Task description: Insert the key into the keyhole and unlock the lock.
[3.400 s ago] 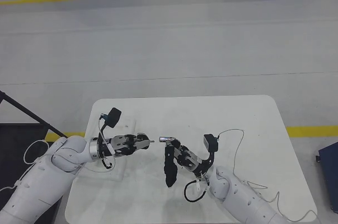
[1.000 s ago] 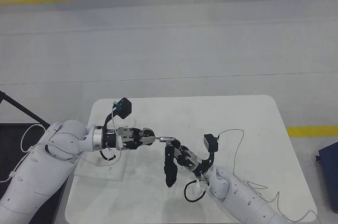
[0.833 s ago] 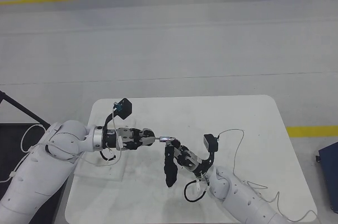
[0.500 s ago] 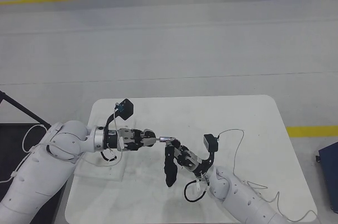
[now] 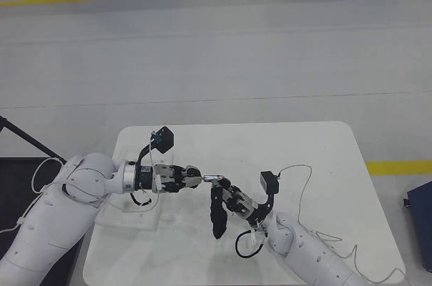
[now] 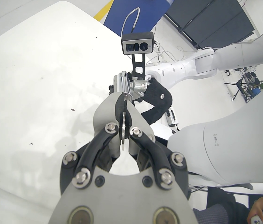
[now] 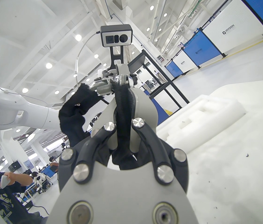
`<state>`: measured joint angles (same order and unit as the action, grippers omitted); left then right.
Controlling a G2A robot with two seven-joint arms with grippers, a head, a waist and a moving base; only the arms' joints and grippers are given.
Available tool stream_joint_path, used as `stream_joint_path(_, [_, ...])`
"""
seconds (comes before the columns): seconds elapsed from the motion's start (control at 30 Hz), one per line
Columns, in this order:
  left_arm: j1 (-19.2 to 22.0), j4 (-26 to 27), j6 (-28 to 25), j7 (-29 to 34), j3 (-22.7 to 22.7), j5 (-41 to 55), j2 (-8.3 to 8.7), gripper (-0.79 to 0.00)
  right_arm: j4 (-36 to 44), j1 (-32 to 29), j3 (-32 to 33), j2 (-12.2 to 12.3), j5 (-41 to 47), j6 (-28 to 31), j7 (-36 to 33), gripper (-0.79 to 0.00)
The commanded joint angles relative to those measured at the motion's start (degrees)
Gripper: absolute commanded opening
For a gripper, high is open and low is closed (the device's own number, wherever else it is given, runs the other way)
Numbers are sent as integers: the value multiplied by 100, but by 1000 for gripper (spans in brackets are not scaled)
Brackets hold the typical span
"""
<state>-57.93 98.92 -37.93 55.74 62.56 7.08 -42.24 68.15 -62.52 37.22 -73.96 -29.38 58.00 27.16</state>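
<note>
My left gripper point(image 5: 190, 176) is shut on the flat metal key point(image 6: 123, 127), held edge-on between its fingers. The key's tip meets the keyhole end of the lock's silver cylinder point(image 6: 125, 85), above the table's middle. The lock point(image 5: 214, 176) has a black fabric-covered strap point(image 5: 217, 213) that hangs down from it. My right gripper point(image 7: 122, 87) is shut on the lock's black ribbed body point(image 7: 122, 110), with the silver end point(image 7: 122, 79) sticking out past its fingertips. How deep the key sits in the keyhole is hidden.
The white table point(image 5: 309, 164) carries a white foam tray point(image 7: 203, 117) with cut-out recesses on the left arm's side point(image 5: 134, 213). A black rack point(image 5: 16, 154) stands off the table's left edge. Blue panels point(image 6: 136, 3) stand behind.
The left arm has moved right, closing the gap between the key's tip and the lock's silver end, and its wrist has turned a little. The right arm and lock have stayed put.
</note>
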Motion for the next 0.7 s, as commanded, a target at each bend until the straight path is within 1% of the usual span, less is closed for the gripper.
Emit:
stream_joint_path(0.0, [41,4,11,18,-28,-8,-15,-785,0,0,0,0,0,0,0,-785])
stream_joint_path(0.23, [154,-10,35,36,-90,-73,-59,-785,0,0,0,0,0,0,0,-785])
stream_joint_path(0.27, [166,-6,23,42,-92,-125,-63,-640,0,0,0,0,0,0,0,-785])
stream_joint_path(0.3, [162,-3,19,30,-101,-133,-68,-570,0,0,0,0,0,0,0,-785])
stream_joint_path(0.33, [159,1,18,25,-108,-137,-73,-545,0,0,0,0,0,0,0,-785])
stream_joint_path(0.4, [155,7,23,22,-114,-164,-79,-400,0,0,0,0,0,0,0,-785])
stream_joint_path(0.43, [152,6,25,5,-111,-163,-82,-68,0,0,0,0,0,0,0,-785])
stream_joint_path(0.47, [146,7,24,-9,-110,-160,-86,0,0,0,0,0,0,0,0,-785])
stream_joint_path(0.67, [111,30,6,-82,-76,-168,-99,0,0,0,0,0,0,0,0,-785])
